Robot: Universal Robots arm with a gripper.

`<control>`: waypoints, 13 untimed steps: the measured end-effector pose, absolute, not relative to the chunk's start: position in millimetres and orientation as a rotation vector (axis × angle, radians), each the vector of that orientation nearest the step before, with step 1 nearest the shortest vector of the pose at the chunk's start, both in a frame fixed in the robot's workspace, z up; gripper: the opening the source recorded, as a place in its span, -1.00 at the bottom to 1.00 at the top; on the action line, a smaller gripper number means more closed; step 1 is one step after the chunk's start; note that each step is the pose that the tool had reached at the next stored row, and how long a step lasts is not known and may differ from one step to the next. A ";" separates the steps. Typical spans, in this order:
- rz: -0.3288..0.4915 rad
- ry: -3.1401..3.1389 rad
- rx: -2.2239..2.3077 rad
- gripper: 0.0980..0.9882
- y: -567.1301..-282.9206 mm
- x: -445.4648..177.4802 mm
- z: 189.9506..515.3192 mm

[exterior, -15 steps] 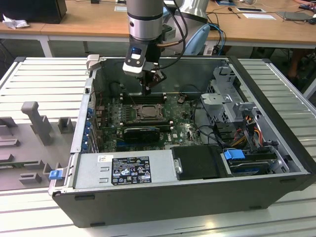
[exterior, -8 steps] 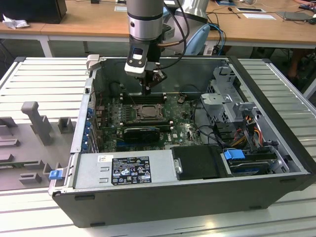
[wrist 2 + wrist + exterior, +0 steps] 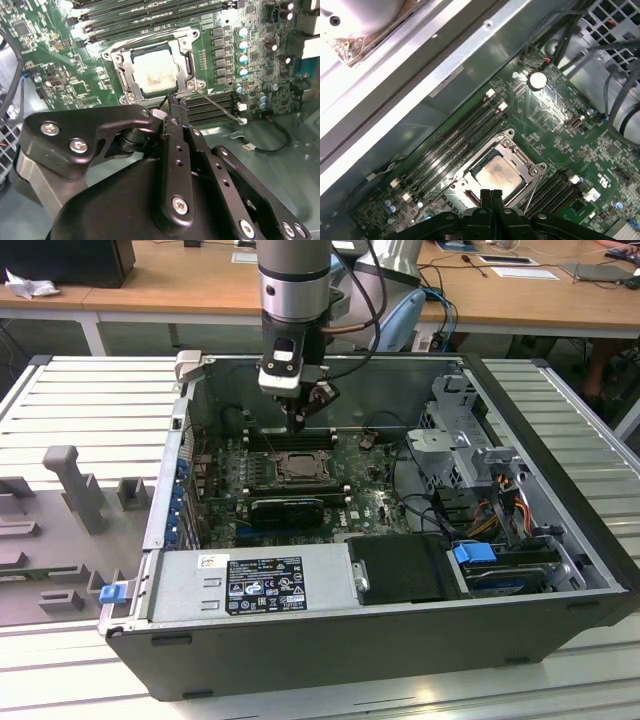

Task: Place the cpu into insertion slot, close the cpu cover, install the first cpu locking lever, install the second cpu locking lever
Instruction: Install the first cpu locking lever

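As the gripper (image 3: 175,102) hangs just above the motherboard (image 3: 75,85): fingers pressed together, nothing held.
Cpu (image 3: 156,75): seated in the insertion slot (image 3: 187,62).
Cpu cover (image 3: 125,70): apparently down, framing the chip.
Locking lever (image 3: 220,106): thin rod jutting free, seemingly unlatched, so lever work looks unfinished.

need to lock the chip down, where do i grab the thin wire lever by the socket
Grip the lever near its free end, far from the socket corner it seems hinged at, coming from above: it is a thin rod slanting over the memory slots, so sideways room looks tight.
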State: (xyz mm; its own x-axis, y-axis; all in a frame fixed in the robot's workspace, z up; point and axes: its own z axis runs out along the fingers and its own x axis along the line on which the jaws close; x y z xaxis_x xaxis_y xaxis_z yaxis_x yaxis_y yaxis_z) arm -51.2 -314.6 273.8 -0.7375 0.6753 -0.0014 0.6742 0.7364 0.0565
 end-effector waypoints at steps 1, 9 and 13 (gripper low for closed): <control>0.082 2.926 1.082 -0.98 -314.6 -51.2 273.8; 0.085 3.046 0.704 -0.98 -314.6 -51.2 273.0; 0.088 3.112 0.355 -0.98 -314.6 -51.2 271.5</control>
